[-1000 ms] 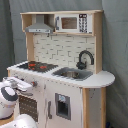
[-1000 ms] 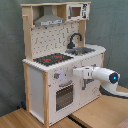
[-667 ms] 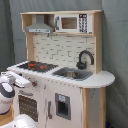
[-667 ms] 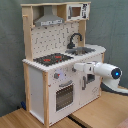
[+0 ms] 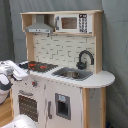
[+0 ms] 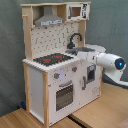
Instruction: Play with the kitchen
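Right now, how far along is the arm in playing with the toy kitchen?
Nothing looks done: on the white and light-wood toy kitchen the oven door is closed and the black faucet sits over the sink. In hand: the white robot arm reaches in at counter height in both exterior views. Actually working any part is left.

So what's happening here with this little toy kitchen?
A white robot arm is reaching in at counter height toward a toy play kitchen, near the side with the sink and black faucet. The stovetop with red burners is bare, and the oven door is closed. Nothing appears to be held.
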{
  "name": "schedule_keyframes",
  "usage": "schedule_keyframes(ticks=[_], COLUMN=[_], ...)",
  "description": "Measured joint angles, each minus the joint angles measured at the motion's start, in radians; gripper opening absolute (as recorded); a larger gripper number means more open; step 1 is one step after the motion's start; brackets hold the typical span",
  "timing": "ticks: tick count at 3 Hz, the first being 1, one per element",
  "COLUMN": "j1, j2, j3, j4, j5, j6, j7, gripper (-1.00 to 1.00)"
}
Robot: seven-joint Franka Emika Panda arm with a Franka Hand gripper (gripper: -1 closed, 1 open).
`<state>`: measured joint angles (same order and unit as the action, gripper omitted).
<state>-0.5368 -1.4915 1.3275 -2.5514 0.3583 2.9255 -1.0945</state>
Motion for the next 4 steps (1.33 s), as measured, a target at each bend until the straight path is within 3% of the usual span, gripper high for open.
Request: schedule_keyframes(ticks=[1,2,4], j1=[-0.010,-0.037,-0.135], j2=[-0.001,0.001,0.009], j3=[-0.077,-0.118,-0.146], j4=[0.035,0.080,0.199], j5=[-0.001,-0.001,-0.002], j6=[-0.082,-0.162,-0.304], j7=[0.005,0.032,0.129], gripper=[1.00,1.00,1.00])
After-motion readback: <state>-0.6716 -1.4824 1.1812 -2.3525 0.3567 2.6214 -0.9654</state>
